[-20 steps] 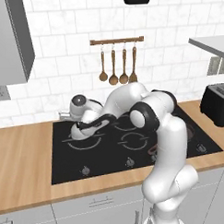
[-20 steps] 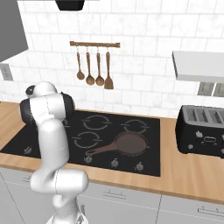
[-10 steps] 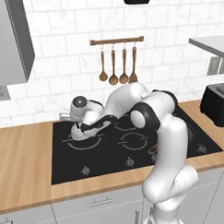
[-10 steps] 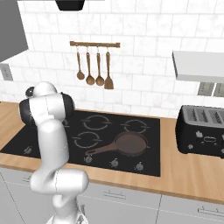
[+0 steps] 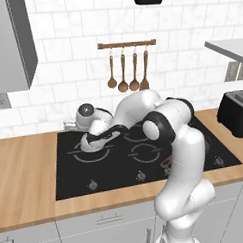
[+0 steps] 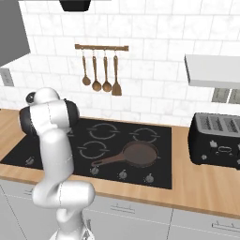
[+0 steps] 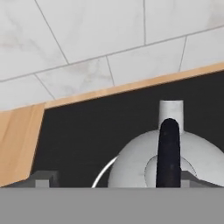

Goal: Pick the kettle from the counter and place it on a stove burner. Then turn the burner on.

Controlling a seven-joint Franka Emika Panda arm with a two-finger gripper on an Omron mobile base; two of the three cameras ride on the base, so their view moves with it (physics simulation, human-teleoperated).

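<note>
Fingers [image 7: 109, 180] spread, released, astride kettle [image 7: 164, 159] on stove [image 7: 87, 135]; frying pan [image 6: 136, 154] well apart.

The two-finger gripper [image 7: 111, 178] now stands with its jaws spread wide, one dark fingertip [image 7: 43, 178] well clear to the side of the black arched handle of the small squat silver-grey metal kettle [image 7: 168, 159]. Earlier it was closed on that handle. The kettle [image 5: 94, 140] is now released on the black glass stove's [image 5: 120, 166] rear-left burner.
</note>
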